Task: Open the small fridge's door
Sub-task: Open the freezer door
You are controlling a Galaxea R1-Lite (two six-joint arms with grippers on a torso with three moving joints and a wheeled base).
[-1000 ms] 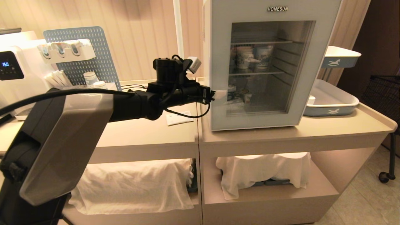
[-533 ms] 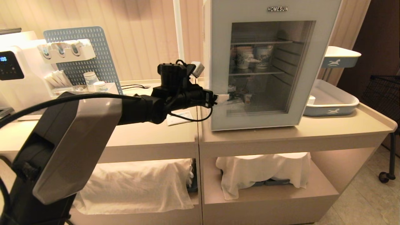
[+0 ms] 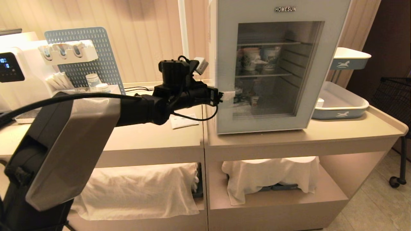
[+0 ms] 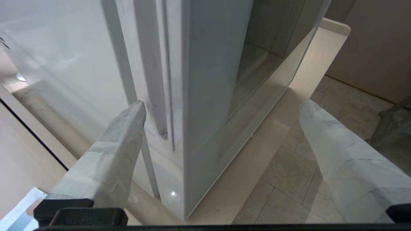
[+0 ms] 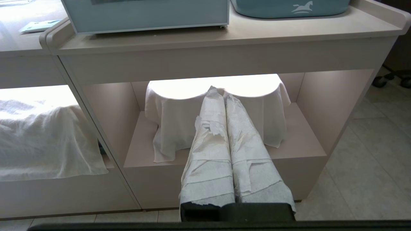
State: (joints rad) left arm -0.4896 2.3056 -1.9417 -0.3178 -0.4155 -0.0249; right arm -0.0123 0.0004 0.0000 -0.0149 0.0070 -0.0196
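1. Head view: the small fridge (image 3: 276, 64) stands on the right-hand counter (image 3: 353, 128), its door (image 3: 224, 64) lying flat against the cabinet. Patterned cups (image 3: 260, 59) sit on the lower wire shelf behind the glass.
2. Head view: the left gripper (image 3: 228, 95) reaches in from the left and sits at the door's left edge, at about mid height. A white water dispenser (image 3: 13, 70) stands at the far left, and a blue-rimmed tray (image 3: 340, 110) lies to the right of the fridge.
3. Left wrist view: the left gripper (image 4: 221, 128) has its paper-wrapped fingers (image 4: 118, 154) spread wide, straddling the door's (image 4: 212, 80) front corner. One fingertip touches the recessed vertical groove on the fridge's (image 4: 64, 64) side; the other stands clear in front of the glass.
4. Right wrist view: the right gripper (image 5: 223, 93) hangs low before the counter, well apart from the fridge (image 5: 144, 16), its wrapped fingers (image 5: 208, 150) pressed together on nothing. White cloths (image 5: 170, 128) drape the lower shelves.
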